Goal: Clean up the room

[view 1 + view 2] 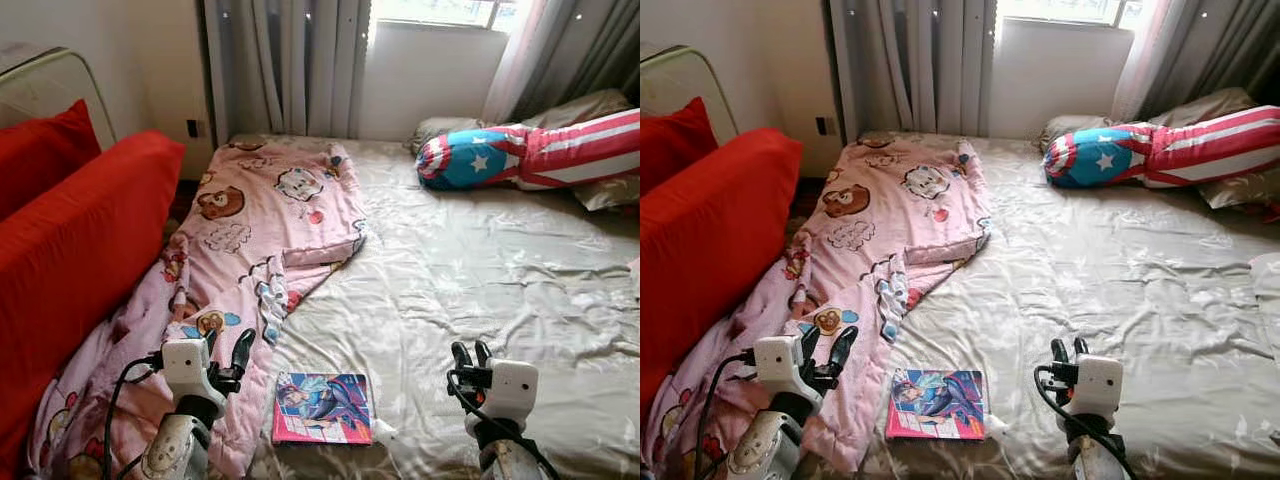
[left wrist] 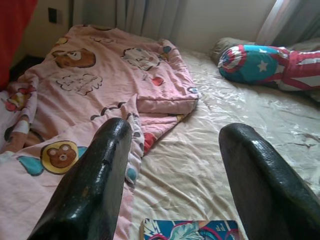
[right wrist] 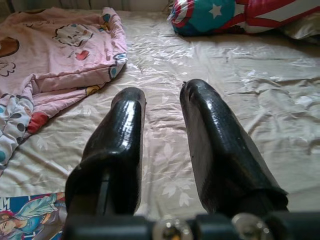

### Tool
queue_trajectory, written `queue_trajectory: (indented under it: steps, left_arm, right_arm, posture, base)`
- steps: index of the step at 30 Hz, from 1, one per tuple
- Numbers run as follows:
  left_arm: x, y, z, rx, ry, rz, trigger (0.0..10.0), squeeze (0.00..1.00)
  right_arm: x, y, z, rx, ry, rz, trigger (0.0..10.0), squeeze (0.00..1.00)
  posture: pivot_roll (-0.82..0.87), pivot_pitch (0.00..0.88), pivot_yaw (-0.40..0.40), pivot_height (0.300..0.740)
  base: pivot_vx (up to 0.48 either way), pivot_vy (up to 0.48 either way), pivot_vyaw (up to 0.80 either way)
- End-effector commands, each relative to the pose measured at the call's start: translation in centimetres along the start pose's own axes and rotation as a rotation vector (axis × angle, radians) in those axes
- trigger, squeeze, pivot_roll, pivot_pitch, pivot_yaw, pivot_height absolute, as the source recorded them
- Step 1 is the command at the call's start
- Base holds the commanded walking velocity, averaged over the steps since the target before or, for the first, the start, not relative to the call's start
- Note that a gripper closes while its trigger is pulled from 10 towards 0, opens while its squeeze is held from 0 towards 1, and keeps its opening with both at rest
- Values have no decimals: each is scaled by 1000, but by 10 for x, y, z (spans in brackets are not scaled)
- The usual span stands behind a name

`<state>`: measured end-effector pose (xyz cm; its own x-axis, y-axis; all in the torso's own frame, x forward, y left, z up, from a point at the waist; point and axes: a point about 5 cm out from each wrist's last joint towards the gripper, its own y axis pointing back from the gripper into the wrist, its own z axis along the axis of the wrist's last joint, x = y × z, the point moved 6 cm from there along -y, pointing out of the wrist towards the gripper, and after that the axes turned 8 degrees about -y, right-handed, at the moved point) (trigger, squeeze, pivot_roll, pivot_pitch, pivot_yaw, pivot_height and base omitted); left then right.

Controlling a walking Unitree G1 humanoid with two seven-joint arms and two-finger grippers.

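Both arms raised low over near edge of bed (image 1: 480,260). Left gripper (image 1: 228,350) fingers spread apart, above pink cartoon blanket (image 1: 260,230). Right gripper (image 1: 468,354) fingers a little apart, holding nothing, over beige sheet. Colourful book (image 1: 323,407) lies flat between them, just beside blanket edge. Star-striped bolster (image 1: 530,150) at far side; red cushions (image 1: 70,230) left.

Pink blanket (image 1: 870,250), book (image 1: 937,404) on bed (image 1: 1120,290)
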<state>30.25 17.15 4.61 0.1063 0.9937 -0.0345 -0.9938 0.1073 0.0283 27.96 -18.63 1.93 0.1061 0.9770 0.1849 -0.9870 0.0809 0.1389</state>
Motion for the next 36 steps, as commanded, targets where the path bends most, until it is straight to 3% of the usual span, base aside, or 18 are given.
queue_trajectory:
  steps: [1, 7, 10, 36]
  left_arm:
    - [-1, 1, 1, 2, 14, -7, 10000, 0]
    - [-1, 2, 1, 5, 9, -11, 10000, 0]
    - [0, 1, 1, 6, 4, -9, 10000, 0]
    - [7, 7, 3, 21, -3, 4, 10000, 0]
  right_arm:
    - [-4, 1, -1, 5, 2, -12, 10000, 0]
    - [-5, 1, -12, 60, 10, -30, 10000, 0]
    - [-4, 1, -12, 57, 8, -27, 10000, 0]
    - [-6, 4, -16, 53, 25, -35, 10000, 0]
  posture:
    - [-45, 0, -72, 685]
    - [-41, 0, -70, 685]
    - [-41, 0, -68, 665]
    - [-26, 0, -58, 645]
  base:
    - [0, 0, 0]
    - [0, 0, 0]
    - [0, 0, 0]
    - [0, 0, 0]
